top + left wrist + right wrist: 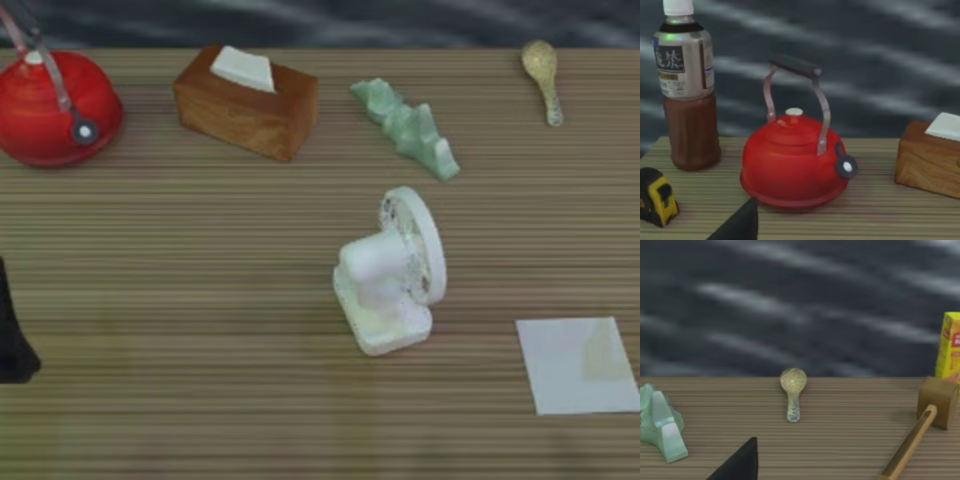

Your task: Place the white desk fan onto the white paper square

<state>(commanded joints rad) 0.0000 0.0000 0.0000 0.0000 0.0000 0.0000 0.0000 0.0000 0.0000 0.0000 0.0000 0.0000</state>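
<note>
nothing done yet: white plastic desk fan stands mid-tabletop, well apart from white paper square at right edge; left gripper at left edge, grip state unclear; right gripper unseen from above.

Top view: red kettle cut by left edge; white paper square clipped at right edge. Left arm only a dark sliver at left edge. Left wrist view: wooden tissue box cropped. Right wrist view: mallet handle runs off frame; yellow carton cut.
</note>
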